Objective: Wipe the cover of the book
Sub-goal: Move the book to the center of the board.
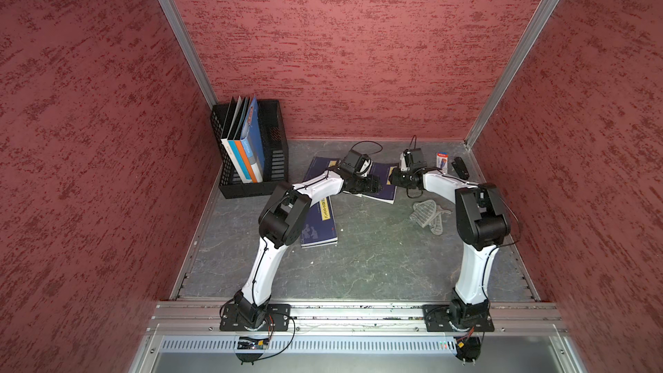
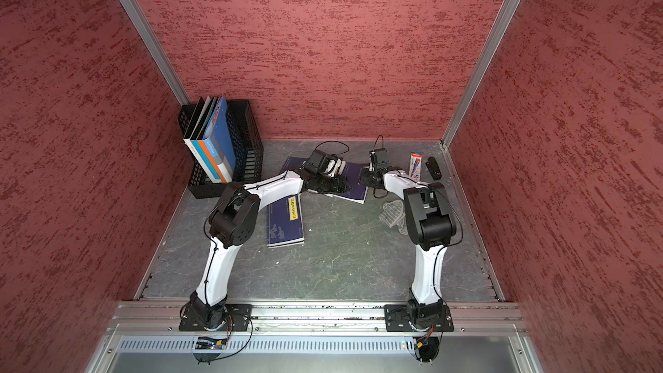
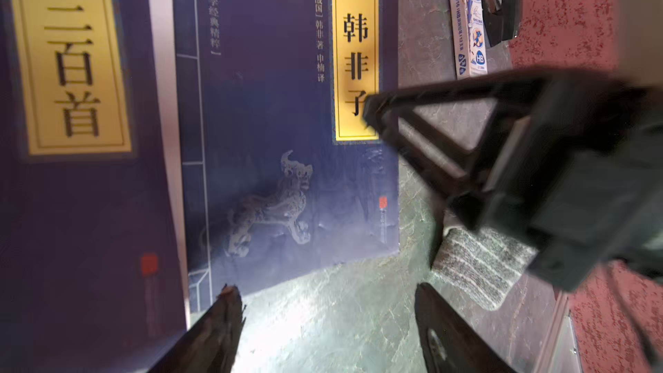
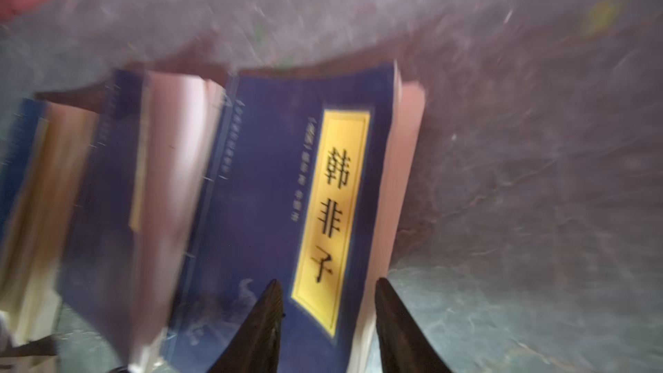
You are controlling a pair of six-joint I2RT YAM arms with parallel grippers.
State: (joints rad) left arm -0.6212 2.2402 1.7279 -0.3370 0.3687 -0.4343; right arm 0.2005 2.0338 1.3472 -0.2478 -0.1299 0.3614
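The book point(image 3: 280, 120) is dark blue with a yellow title label and lies flat at the back middle of the table, seen in both top views point(image 1: 385, 192) point(image 2: 355, 193). My right gripper point(image 4: 328, 283) hangs open over its label edge, one finger above the cover point(image 4: 272, 209) and the other above the table beside the pages. My left gripper point(image 3: 328, 296) is open over bare table just off the book's near edge, its tips close to the right gripper point(image 1: 393, 177). A grey striped cloth point(image 1: 427, 215) point(image 3: 480, 267) lies loose on the table by the right arm, held by neither gripper.
Three more dark blue books lie to the left point(image 1: 319, 224) point(image 3: 71, 174), one partly under the left arm. A black basket point(image 1: 276, 159) with upright folders stands back left. A pencil box point(image 1: 442, 161) and a black stapler point(image 1: 460, 167) lie back right. Red walls enclose the table.
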